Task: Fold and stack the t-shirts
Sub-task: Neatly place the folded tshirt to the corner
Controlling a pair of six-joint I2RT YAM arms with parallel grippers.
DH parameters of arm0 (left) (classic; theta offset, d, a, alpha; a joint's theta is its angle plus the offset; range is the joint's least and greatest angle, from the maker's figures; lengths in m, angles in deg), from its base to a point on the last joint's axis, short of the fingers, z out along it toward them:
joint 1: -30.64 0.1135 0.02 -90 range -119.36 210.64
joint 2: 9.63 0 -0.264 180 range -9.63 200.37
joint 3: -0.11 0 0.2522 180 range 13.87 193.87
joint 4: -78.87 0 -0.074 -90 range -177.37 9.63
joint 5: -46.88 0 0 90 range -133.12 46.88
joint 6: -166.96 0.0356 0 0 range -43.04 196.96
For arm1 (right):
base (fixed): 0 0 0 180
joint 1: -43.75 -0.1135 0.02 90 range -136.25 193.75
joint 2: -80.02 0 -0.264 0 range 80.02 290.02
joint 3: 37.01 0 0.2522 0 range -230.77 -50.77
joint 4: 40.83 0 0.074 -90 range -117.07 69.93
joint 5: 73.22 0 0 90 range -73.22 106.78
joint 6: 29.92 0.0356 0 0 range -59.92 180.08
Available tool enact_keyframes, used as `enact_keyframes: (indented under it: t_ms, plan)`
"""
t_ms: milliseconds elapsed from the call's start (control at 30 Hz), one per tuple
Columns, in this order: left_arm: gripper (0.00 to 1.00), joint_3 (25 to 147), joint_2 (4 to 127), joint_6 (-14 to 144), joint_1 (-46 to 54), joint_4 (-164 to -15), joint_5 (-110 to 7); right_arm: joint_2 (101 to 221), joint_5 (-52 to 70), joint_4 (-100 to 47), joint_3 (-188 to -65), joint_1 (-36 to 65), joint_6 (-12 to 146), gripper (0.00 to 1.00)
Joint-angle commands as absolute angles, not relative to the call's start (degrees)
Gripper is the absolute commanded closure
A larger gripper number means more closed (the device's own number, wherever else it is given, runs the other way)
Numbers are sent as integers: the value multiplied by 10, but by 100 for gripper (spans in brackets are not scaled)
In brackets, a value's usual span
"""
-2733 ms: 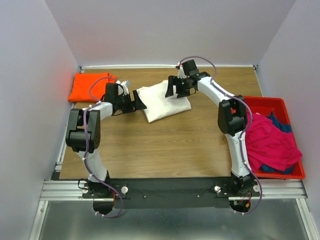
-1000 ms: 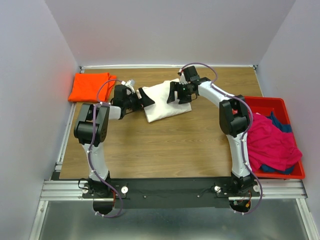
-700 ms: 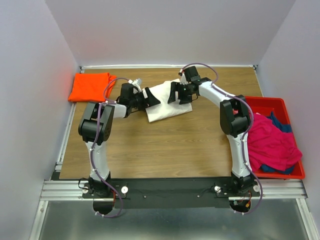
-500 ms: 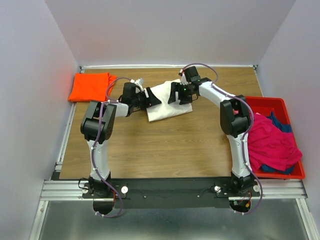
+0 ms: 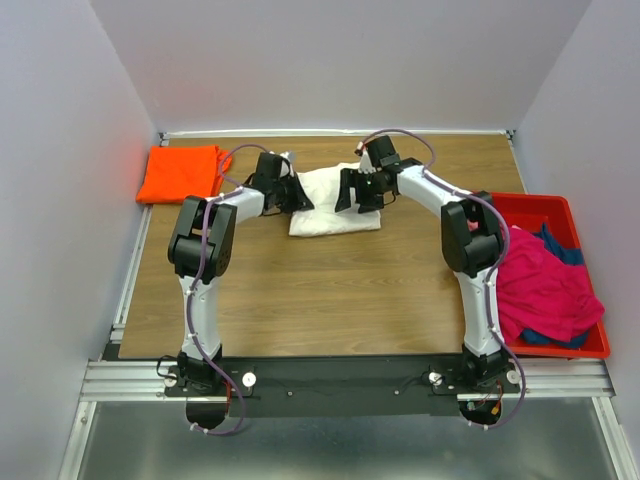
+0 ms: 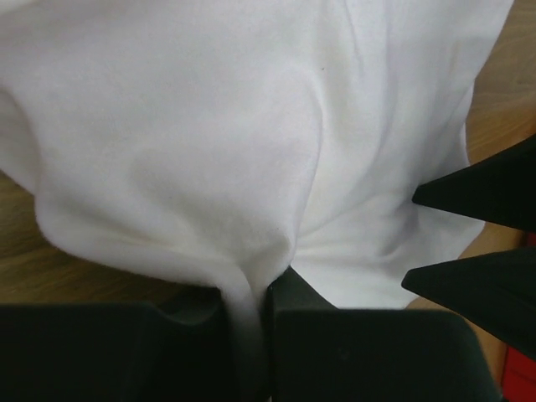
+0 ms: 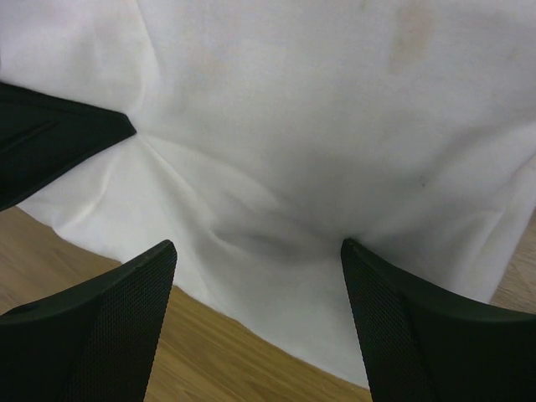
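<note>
The white shirt (image 5: 335,208) lies folded on the bench (image 5: 330,290), near the middle of the far edge. The left tool (image 5: 296,195) is clenched on the shirt's left edge, with a bit of cloth pinched between its fingers (image 6: 335,352). The right tool (image 5: 352,190) is released, its fingers spread wide over the shirt's right side. The orange shirt (image 5: 180,172) lies in the far left corner. At the right edge stands a red bin (image 5: 548,208) with a pink shirt (image 5: 540,285) and a blue shirt (image 5: 560,245) piled in it.
</note>
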State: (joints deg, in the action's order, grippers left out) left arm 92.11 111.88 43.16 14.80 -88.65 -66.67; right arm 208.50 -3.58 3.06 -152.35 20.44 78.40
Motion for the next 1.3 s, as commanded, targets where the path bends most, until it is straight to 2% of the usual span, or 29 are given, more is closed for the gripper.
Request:
enact_keyframes:
  t_ms: [0, 167, 333, 633, 833, 1000, 1267]
  plan:
    - [100, 966, 1114, 554, 167, -772, -567, 2066, -11, 87, -1494, 200, 770, 14]
    - [100, 1023, 1075, 681, 179, -693, -484, 2037, 5, 91, -1472, 200, 770, 14]
    - [100, 1083, 1056, 811, 199, -630, -458, 2007, 10, 91, -1439, 200, 773, 14]
    - [100, 1209, 1092, 915, 207, -515, -416, 1981, 6, 91, -1410, 199, 780, 14]
    - [100, 1252, 1093, 943, 227, -475, -418, 1967, 9, 92, -1392, 199, 776, 14]
    - [100, 1242, 1066, 959, 254, -467, -429, 1959, 9, 92, -1373, 200, 769, 15]
    - [100, 1241, 1032, 969, 302, -463, -516, 1949, -3, 93, -1361, 199, 762, 15]
